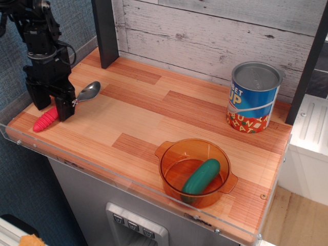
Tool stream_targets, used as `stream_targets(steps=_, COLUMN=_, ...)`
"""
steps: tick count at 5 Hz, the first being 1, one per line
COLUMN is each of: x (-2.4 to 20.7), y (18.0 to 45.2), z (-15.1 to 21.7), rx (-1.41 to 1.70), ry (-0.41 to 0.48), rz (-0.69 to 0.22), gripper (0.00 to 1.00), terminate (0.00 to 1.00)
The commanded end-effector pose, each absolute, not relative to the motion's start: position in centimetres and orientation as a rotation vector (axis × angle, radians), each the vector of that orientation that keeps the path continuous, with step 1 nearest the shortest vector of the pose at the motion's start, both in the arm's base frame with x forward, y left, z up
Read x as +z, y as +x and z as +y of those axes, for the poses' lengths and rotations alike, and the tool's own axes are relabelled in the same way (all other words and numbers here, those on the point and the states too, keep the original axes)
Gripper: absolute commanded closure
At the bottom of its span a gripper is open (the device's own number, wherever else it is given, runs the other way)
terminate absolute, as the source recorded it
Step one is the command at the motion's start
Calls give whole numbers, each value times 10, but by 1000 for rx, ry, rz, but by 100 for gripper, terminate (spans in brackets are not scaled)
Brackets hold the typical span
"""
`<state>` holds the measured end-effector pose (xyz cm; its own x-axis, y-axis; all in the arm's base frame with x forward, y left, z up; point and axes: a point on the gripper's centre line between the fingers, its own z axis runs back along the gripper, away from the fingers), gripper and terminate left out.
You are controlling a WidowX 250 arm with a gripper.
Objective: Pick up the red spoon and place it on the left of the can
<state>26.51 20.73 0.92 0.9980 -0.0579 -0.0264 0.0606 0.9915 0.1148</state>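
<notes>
The red spoon (45, 121) lies at the table's far left, its silver bowl pointing right and back and its red ribbed handle pointing to the front left edge. My gripper (51, 106) is down at table level over the middle of the handle. Its two black fingers (65, 108) are apart, one on each side of the handle, so it is open and hides the handle's middle. The can (253, 97), with a blue label and grey top, stands upright at the far right near the back wall.
An orange transparent pot (195, 171) holding a green cucumber toy (201, 176) sits at the front right. A dark post (105, 31) stands behind the spoon. A clear plastic lip (102, 171) runs along the table's front edge.
</notes>
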Motion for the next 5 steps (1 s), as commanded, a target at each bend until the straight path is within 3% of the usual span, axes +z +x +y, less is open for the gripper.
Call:
stream_targets(steps=1, x=13, y=268, z=207, rx=-52, ry=139, rz=-2, gripper=100, terminate=0)
stream_targets(steps=2, x=27, y=269, z=204, rx=-35, ry=163, rz=-41, gripper=100, terminate=0)
stream_targets(steps=5, x=62, y=283, z=165, rx=-26, ry=91, rz=-142, gripper=100, terminate=0)
